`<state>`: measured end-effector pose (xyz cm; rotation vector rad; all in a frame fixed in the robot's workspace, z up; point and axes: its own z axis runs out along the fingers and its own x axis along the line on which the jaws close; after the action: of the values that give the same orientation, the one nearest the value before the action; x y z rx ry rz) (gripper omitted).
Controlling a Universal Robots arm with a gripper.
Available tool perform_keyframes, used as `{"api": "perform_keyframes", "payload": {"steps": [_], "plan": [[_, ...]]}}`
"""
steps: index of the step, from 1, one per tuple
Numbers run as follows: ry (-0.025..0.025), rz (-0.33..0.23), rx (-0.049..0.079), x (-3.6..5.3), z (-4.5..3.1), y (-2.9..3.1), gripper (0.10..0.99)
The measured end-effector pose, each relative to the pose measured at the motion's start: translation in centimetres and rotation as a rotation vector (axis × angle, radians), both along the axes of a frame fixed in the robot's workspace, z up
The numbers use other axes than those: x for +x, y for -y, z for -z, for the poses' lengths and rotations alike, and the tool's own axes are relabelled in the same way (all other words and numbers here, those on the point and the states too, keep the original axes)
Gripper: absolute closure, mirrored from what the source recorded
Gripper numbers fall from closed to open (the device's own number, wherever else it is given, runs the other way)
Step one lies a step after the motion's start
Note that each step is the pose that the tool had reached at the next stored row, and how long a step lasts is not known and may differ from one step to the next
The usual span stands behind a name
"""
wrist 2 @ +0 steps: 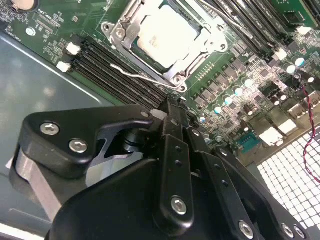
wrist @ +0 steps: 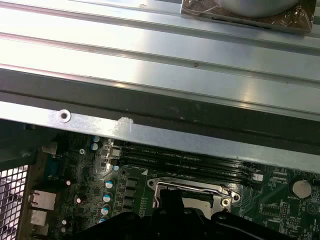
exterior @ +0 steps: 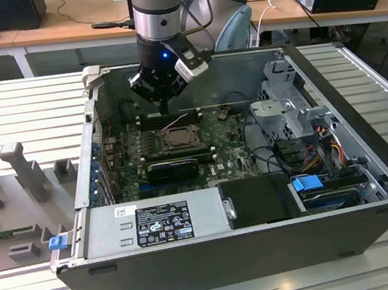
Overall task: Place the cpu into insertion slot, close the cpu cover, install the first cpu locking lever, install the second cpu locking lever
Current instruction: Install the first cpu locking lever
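Inside the open computer case point(exterior: 263, 249) on the slatted tabletop point(exterior: 27, 116), the tool point(exterior: 161, 92) hangs over the green motherboard point(exterior: 234, 155), just at 12 o'clock of the insertion slot point(exterior: 178, 138) in the exterior view. The cpu point(wrist 2: 167, 36) already sits in that slot, pale metal top up, with the cpu cover point(wrist 2: 126, 26) down around it as a silvery frame. A thin wire locking lever point(wrist 2: 137, 75) runs along the slot edge nearest the tool, its long axis at a slant to the black memory slots point(wrist 2: 107, 75) beside it; whether it is latched I cannot tell. Tool looks clenched, fingers together with nothing between them, tip near the lever but apart from it. In the second wrist view the slot lies toward 12 o'clock from the fingertips point(wrist 2: 172, 112), so the task's thing is just ahead of the tool. That view gives the chip top and lever clearly; the first wrist view shows the case wall point(wrist: 150, 135), the tabletop slats beyond, and just the slot's far rim point(wrist: 190, 187); the exterior view shows the height over the board.
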<state>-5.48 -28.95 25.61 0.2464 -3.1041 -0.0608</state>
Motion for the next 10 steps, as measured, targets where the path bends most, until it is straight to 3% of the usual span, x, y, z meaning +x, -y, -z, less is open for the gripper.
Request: {"api": "perform_keyframes", "payload": {"steps": [3,7,10], "plan": [[-0.0002,0.0,0.003,0.41,0.08,0.01,0.98],[0.0,0.012,0.048,0.43,0.21,0.04,0.98],[0.0006,0.028,0.056,0.48,0.47,0.12,0.98]]}}
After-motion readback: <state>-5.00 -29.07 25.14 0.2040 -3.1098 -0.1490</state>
